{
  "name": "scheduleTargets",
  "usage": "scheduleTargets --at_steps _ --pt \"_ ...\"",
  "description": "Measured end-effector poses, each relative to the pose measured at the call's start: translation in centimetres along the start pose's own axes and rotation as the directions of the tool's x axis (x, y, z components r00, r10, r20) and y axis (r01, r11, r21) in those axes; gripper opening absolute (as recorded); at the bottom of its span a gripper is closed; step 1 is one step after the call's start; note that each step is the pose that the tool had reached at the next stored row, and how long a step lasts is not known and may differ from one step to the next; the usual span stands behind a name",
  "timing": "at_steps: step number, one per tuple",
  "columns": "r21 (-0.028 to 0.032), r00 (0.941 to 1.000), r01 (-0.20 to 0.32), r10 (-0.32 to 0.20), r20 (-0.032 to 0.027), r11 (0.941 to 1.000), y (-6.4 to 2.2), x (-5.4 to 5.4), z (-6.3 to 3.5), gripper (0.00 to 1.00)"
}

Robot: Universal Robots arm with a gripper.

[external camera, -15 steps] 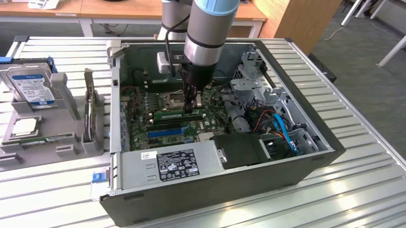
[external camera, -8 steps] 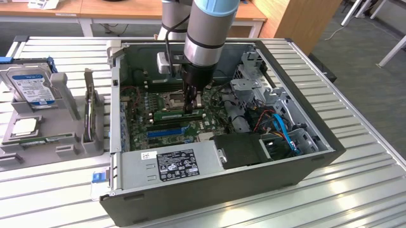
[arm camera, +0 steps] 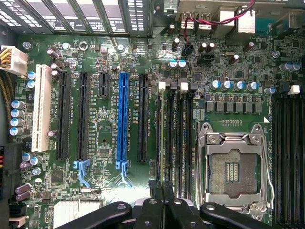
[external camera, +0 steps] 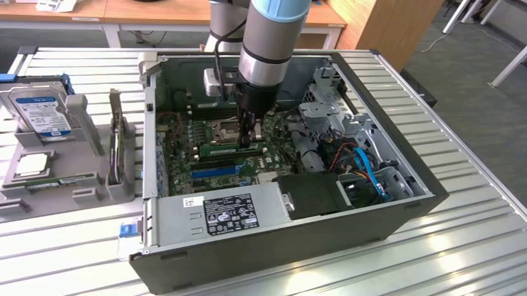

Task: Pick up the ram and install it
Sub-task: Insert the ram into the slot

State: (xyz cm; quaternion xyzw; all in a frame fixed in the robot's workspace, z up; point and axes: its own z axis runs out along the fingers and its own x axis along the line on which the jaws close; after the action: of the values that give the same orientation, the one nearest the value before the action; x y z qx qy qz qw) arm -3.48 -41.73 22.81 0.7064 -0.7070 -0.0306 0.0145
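Observation:
The ram [external camera: 221, 149] is a long green stick standing on edge in the open computer case, over the black memory slots [arm camera: 177, 138] beside the empty processor socket [arm camera: 233, 167]. My gripper [external camera: 249, 140] comes straight down onto it and is shut on the ram's upper edge. In the wrist view the ram [arm camera: 158, 143] shows edge-on as a thin line running away from my closed gripper [arm camera: 160, 185]. I cannot tell how deep it sits in the slot.
The blue expansion slot [arm camera: 123, 119] and black slots lie beside the memory slots. The power supply [external camera: 222, 213] and blue cables [external camera: 366, 166] crowd the case. A grey holder [external camera: 82, 196] at the exterior view's left carries a hard drive [external camera: 37, 114], a silver processor [external camera: 31, 163] and an upright card [external camera: 120, 145].

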Motion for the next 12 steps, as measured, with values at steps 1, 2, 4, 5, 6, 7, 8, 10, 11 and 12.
scheduleTargets --at_steps 1,2,4,5,6,7,8,10,11,12 --pt "-0.0001 1.0 0.0 0.0 -0.0001 1.0 0.0 0.0 0.01 0.12" --pt "-0.0001 1.0 0.0 0.0 -0.0002 1.0 0.0 0.0 0.01 0.12" --pt "0.0 1.0 0.0 0.0 0.0 1.0 0.0 0.0 0.04 0.12" --pt "0.0 1.0 0.0 0.0 0.0001 1.0 0.0 0.0 0.06 0.12" --pt "0.0 1.0 0.0 0.0 0.0001 1.0 0.0 0.0 0.08 0.12" --pt "-0.0001 1.0 0.0 0.0 -0.0001 1.0 0.0 0.0 0.1 0.12" --pt "0.0 1.0 0.0 0.0 -0.0001 1.0 0.0 0.0 0.12 0.12" --pt "0.0 1.0 0.0 0.0 0.0 1.0 0.0 0.0 0.17 0.12" --pt "0.0 1.0 0.0 0.0 -0.0001 1.0 0.0 0.0 0.2 0.12" --pt "0.0 1.0 0.0 0.0 0.0 1.0 0.0 0.01 0.23 0.12"
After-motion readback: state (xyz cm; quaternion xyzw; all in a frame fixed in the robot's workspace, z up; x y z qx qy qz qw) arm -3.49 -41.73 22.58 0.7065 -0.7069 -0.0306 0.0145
